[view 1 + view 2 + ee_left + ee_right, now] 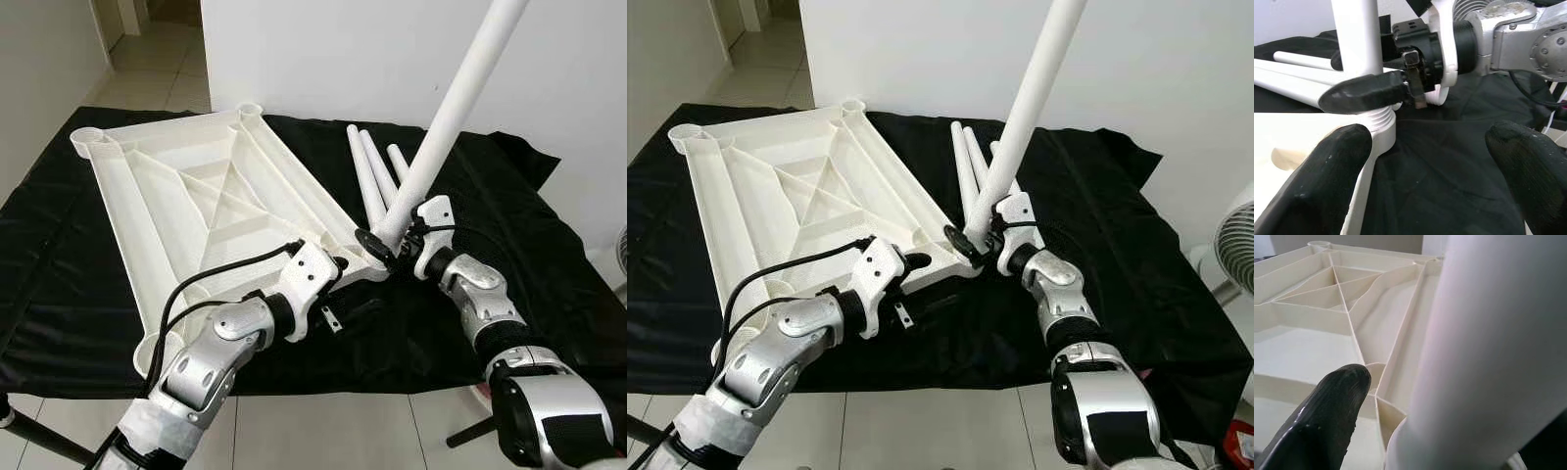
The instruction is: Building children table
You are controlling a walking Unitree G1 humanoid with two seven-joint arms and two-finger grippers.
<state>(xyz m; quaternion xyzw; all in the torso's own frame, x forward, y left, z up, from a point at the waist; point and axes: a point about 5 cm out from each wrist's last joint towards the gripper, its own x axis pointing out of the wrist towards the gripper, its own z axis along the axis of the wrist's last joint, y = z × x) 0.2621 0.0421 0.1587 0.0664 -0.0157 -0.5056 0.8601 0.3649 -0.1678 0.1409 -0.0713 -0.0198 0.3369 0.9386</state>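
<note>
At the near right corner socket of the upturned white tabletop (211,196), my right gripper (392,242) clamps a tilted table leg (446,117), screwing in its threaded end. My left gripper (338,284), fingers spread, hovers empty near the tabletop's rim. Spare legs (370,176) lie beside it.

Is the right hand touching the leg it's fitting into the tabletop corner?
Touching. Left wrist view shows the right hand with its black finger pressed against the white leg.

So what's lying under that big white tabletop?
A black cloth spreads beneath the upturned tabletop and three loose legs. Whatever supports the cloth is covered, so I cannot tell.
</note>
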